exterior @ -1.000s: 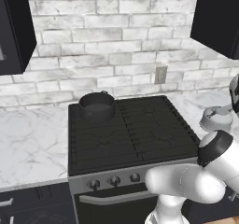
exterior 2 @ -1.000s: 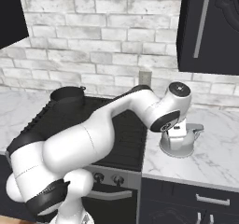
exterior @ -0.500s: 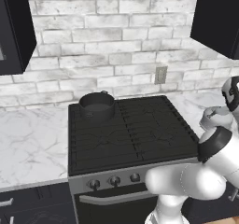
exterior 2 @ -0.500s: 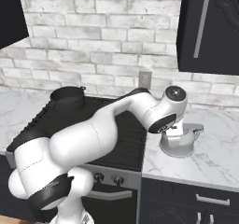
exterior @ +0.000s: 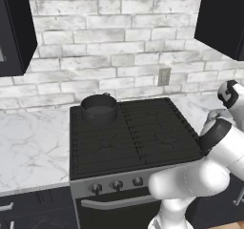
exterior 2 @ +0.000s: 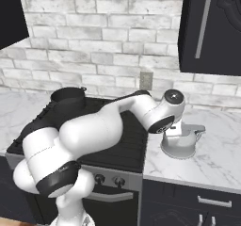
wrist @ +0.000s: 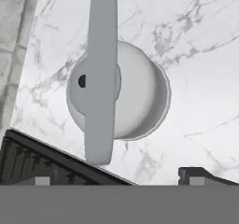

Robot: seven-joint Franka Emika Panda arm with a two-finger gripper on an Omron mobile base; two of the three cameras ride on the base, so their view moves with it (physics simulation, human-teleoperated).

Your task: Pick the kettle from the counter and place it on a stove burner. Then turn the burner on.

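The silver-white kettle (exterior 2: 180, 144) stands upright on the white marble counter (exterior 2: 214, 160) just right of the black cooktop. From above, its dome (wrist: 137, 92) shows with the grey handle (wrist: 100, 73) lying across it. My gripper (wrist: 120, 177) hangs open over the kettle, its fingertips (wrist: 198, 174) wide apart, above the kettle and touching nothing. In the left base view the kettle (exterior: 213, 116) peeks out behind my forearm. The nearest stove burner (exterior: 162, 140) is bare.
A dark grey pot (exterior: 98, 108) sits on the back left burner. Small round knobs (exterior: 116, 185) line the silver front panel. The cooktop's edge (wrist: 32, 155) lies close beside the kettle. Dark cabinets (exterior 2: 212, 27) hang over the right counter, and a wall outlet (exterior 2: 146, 80) is behind.
The hand has shifted slightly above the kettle. The kettle and the pot have not moved.
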